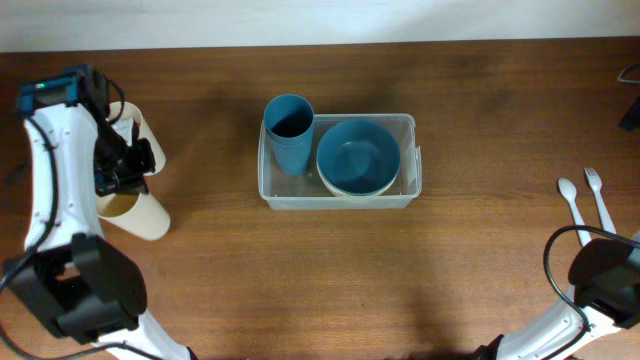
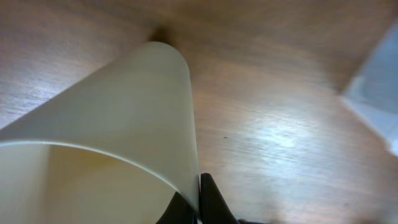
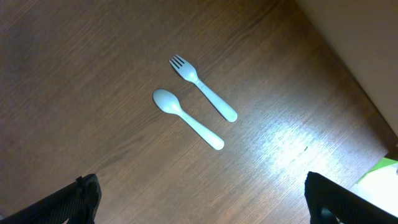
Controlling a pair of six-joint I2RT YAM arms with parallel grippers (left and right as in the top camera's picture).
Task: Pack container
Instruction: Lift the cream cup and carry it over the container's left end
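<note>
**Cream cup pinched on the left, clear bin in the middle**

On the left of the wooden table (image 1: 450, 270), a cream cup (image 1: 145, 215) is held by the left gripper (image 2: 199, 200). The jaws are squeezed tight on the thin wall at the cup's rim. The cup is roughly upright, not tipped over.

In the middle of the table, a bit to the far side, the container (image 1: 340, 203) is found. A blue cup (image 1: 288, 125) is stood in its left end. A blue bowl (image 1: 358, 155) is set in its right end, just beside the cup.

On the right, a pale spoon (image 3: 186, 118) and a pale fork (image 3: 202, 87) are laid side by side on the wood, near each other but apart. The right gripper (image 3: 202, 199) is hung above them. Its jaws are spread wide and nothing is held.
</note>
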